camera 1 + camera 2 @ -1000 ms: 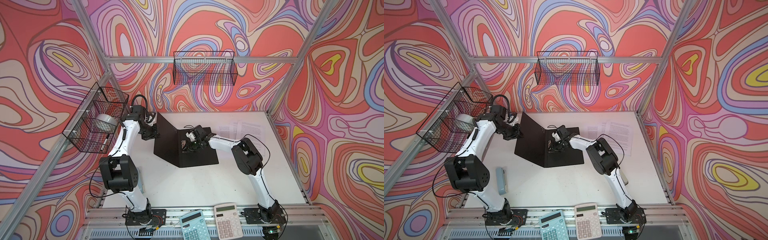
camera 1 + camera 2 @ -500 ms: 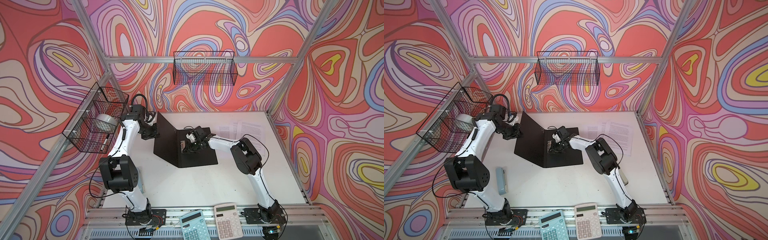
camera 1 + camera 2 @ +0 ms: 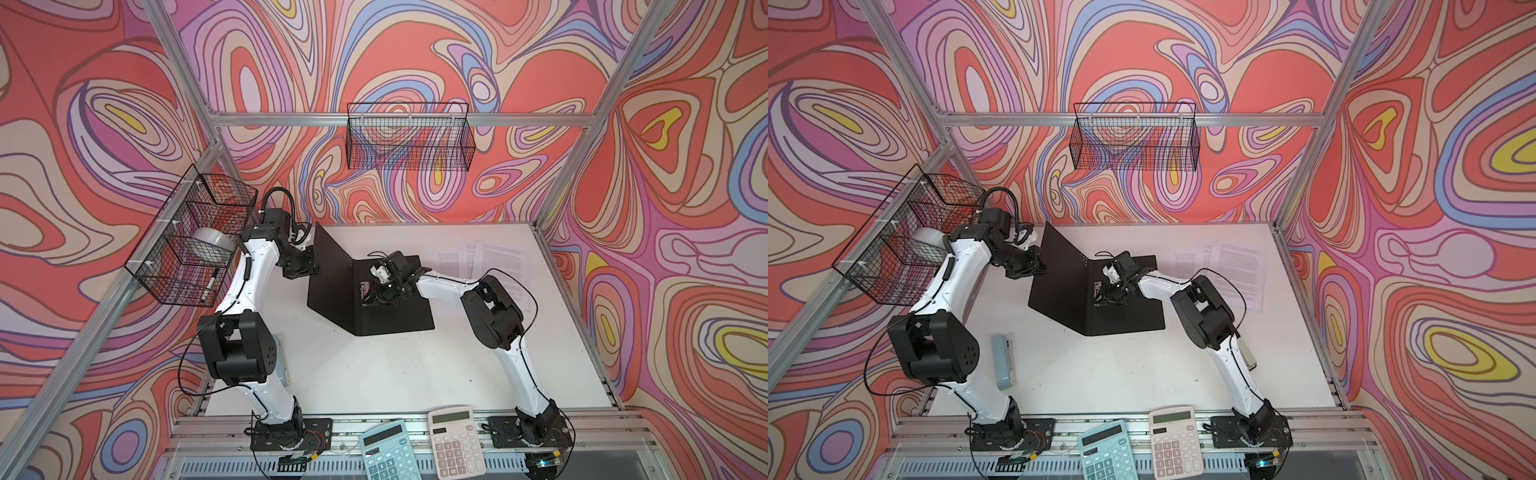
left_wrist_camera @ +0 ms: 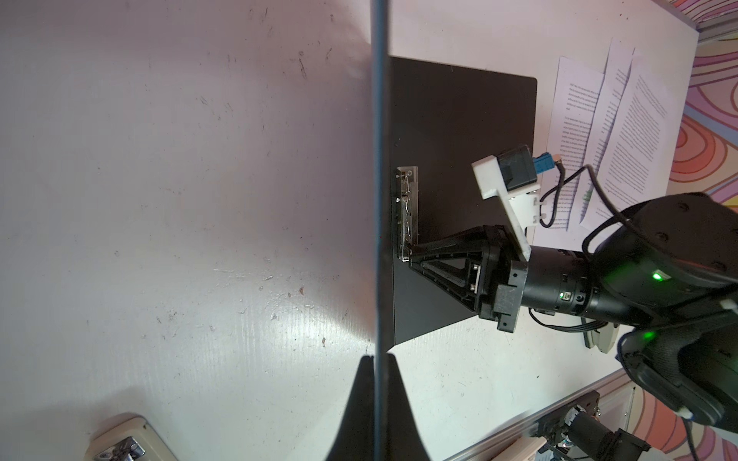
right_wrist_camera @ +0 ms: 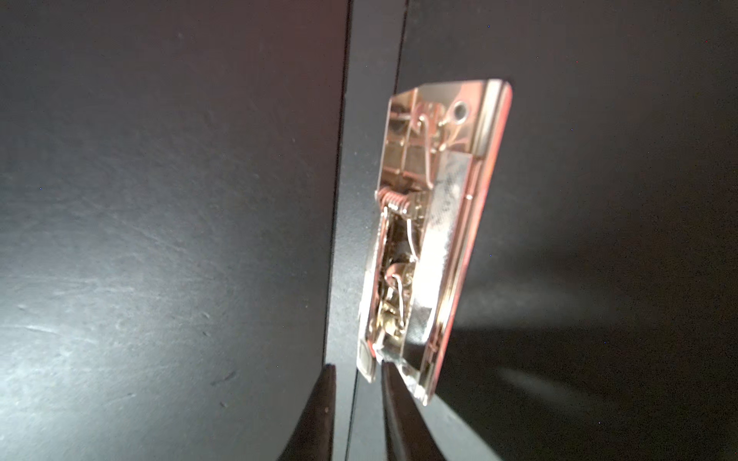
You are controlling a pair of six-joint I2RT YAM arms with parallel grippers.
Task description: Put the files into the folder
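Metal clip (image 5: 433, 239), spring plain at right wrist (speck in both top views)

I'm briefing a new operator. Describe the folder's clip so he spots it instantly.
On the white table, find the open black folder toward the back. Its clip lies beside the fold, where the right gripper reaches. It is the only shiny metal on the black.
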